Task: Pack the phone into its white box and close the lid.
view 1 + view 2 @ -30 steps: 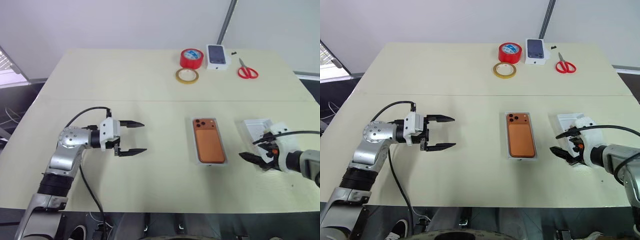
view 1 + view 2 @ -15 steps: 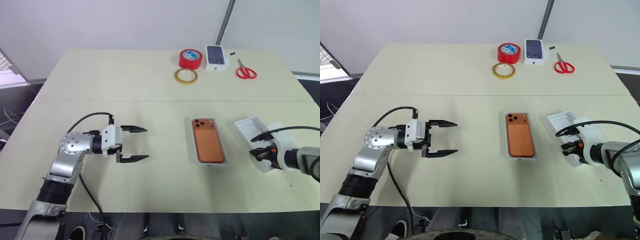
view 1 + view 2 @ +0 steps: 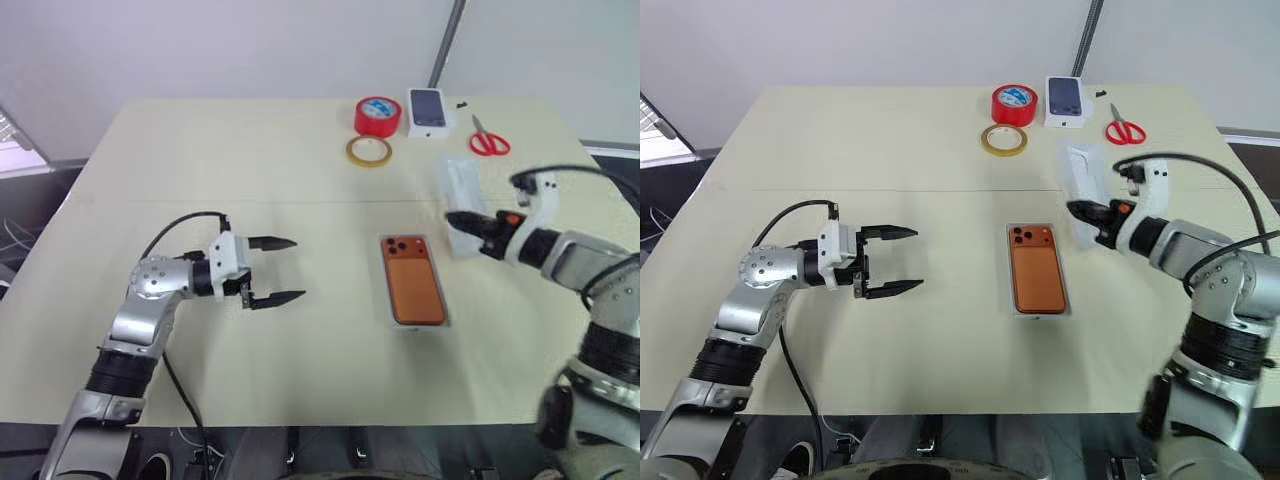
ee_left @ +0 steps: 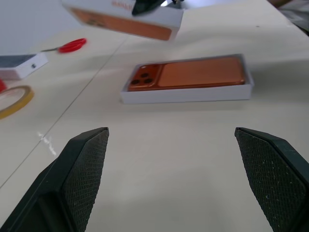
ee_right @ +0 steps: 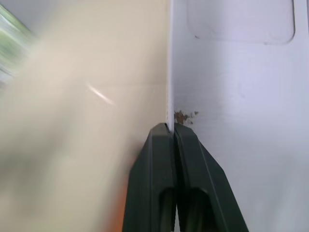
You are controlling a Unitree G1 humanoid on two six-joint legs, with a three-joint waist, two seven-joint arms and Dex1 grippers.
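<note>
1. the lid (image 3: 1081, 190) reads as light, thin card: stiff enough to lift by one wall, but likely to swing or slip in a narrow pinch. a hold on the edge wall suits it, and it probably needs squaring up before it goes down.
2. the right gripper (image 3: 1087, 212) has its two black fingers pressed together on the lid's edge wall, and carries the lid tilted, clear of the table (image 3: 890, 150).
3. the phone (image 3: 1037, 271) lies back up inside the white box (image 3: 1038, 313), below and to the left of the right gripper, a short way off. it looks smooth and slippery, yet it already sits snug in the tray and needs no further handling.
4. the left gripper (image 3: 902, 261) hangs well to the left of the box, its jaws spread wide, holding nothing and touching nothing.
</note>
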